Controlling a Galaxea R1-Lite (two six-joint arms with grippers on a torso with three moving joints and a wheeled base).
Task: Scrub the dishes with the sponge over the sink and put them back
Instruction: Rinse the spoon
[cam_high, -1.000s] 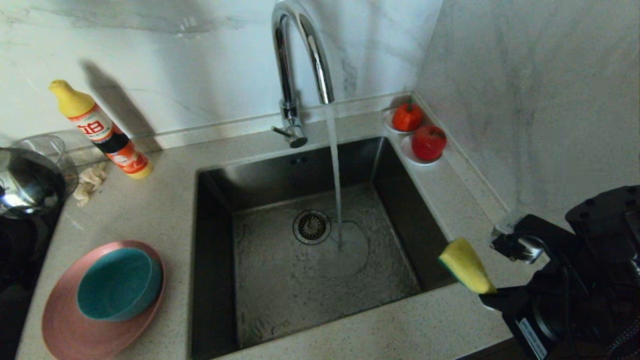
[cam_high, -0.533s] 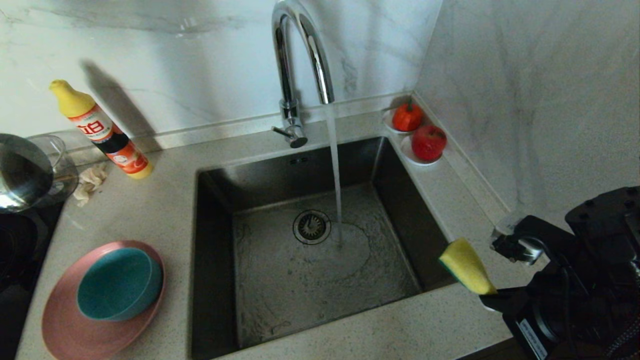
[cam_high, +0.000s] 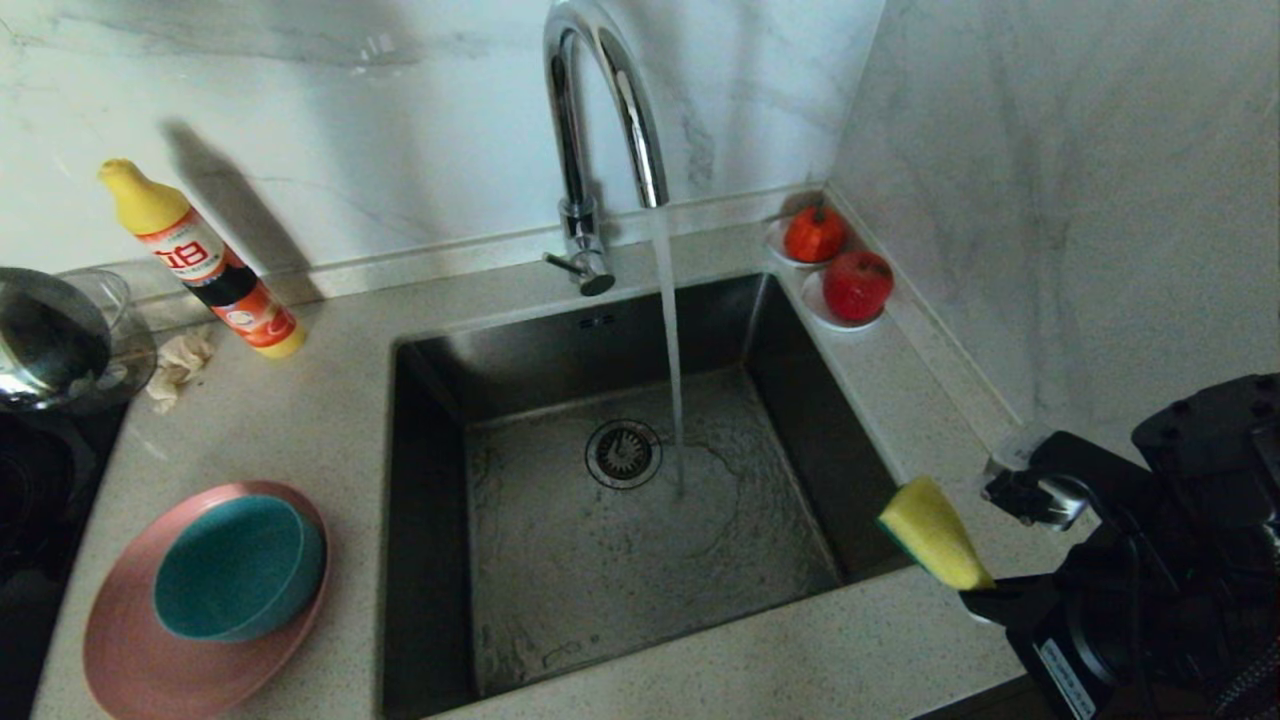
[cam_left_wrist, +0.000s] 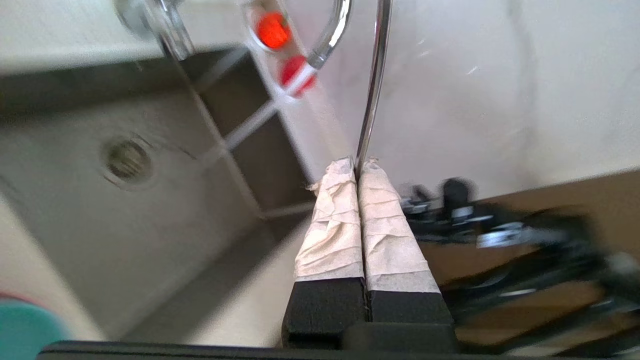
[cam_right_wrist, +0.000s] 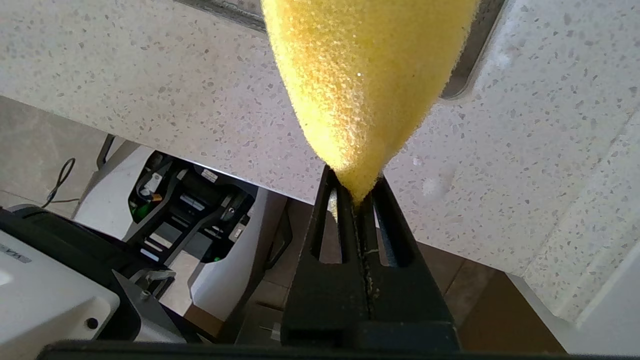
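A speckled pale stone bench wraps the dark steel sink, set into a corner of white marbled wall; the chrome tap runs a stream of water onto the basin floor just right of the drain strainer; on the near left the teal bowl sits inside the pink plate, whose near edge is cut off; far left stand a yellow-capped bottle, a beige cloth scrap and a glass bowl partly hidden behind a shiny curved object that is hard to make out; two red fruits on white saucers occupy the far right corner; the right claw, at the near right rim of the sink, is clenched on the sponge, whose green face barely shows in the head view and not at all in the right wrist view; only the left wrist view shows the left claw, taped fingers pressed together on the thin rim of a metal dish, above the sink's near left side.
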